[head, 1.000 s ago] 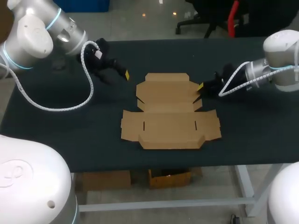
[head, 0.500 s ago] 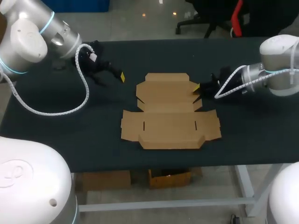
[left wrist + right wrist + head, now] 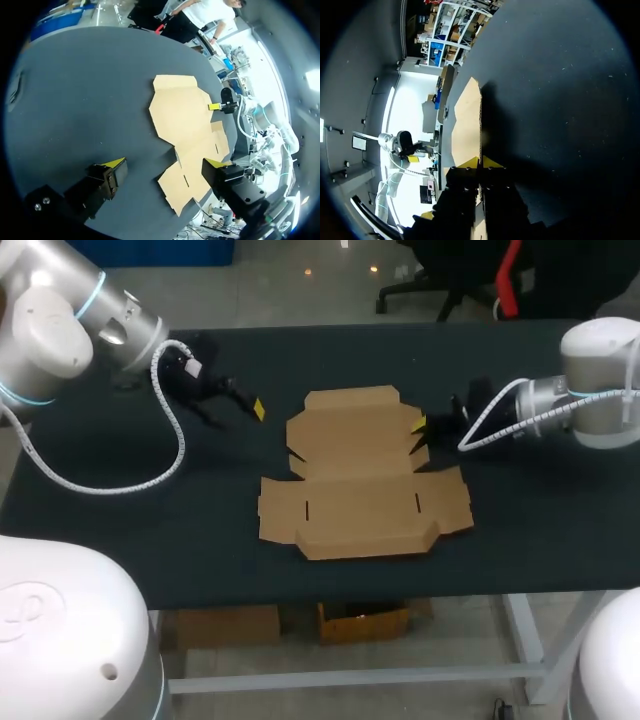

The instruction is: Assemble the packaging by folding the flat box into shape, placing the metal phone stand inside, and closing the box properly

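early days: flat box (image 3: 365, 480) lies mid-table, far panel barely tipped up, r gripper (image 3: 420, 426) looks pinched shut on its right side flap, l gripper (image 3: 165, 164) hangs wide open beside it, no phone stand in view, so folding, loading & closing all remain.

Box (image 3: 360, 475): plain light brown, no pattern.
Table (image 3: 150, 530): black.
Left gripper (image 3: 240, 406): black, yellow tips.
Right gripper (image 3: 420, 430): black, yellow tips.
Left arm (image 3: 60, 330), right arm (image 3: 600, 390): grey-white, light blue rings.
Cable (image 3: 100, 485): white.
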Controlling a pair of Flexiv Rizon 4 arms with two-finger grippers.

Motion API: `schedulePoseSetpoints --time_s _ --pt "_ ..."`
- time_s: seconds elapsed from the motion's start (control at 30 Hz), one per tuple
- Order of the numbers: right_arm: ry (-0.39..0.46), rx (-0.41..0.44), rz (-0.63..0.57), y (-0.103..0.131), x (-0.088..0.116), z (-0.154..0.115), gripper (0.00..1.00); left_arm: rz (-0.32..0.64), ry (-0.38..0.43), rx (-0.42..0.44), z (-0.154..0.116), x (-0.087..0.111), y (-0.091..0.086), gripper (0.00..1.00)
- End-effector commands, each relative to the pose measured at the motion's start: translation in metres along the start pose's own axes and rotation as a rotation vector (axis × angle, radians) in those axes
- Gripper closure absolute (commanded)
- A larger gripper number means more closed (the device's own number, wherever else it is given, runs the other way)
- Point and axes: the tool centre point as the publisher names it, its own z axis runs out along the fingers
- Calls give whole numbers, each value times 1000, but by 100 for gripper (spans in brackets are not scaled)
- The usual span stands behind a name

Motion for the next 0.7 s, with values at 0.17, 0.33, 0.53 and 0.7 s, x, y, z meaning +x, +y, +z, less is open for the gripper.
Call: schedulePoseSetpoints --time_s 0.17,0.33,0.53,0.7 --pt "72 -34 -95 -2 20 -16 100 50 35 -28 5 4 -13 0" --pt "115 -49 -164 0 37 -23 100 85 59 -12 6 11 -17 0" --pt "142 -34 -214 2 47 -26 100 85 59 -12 6 11 -17 0" --pt "142 -34 -214 2 47 -26 100 85 59 -12 6 11 -17 0"
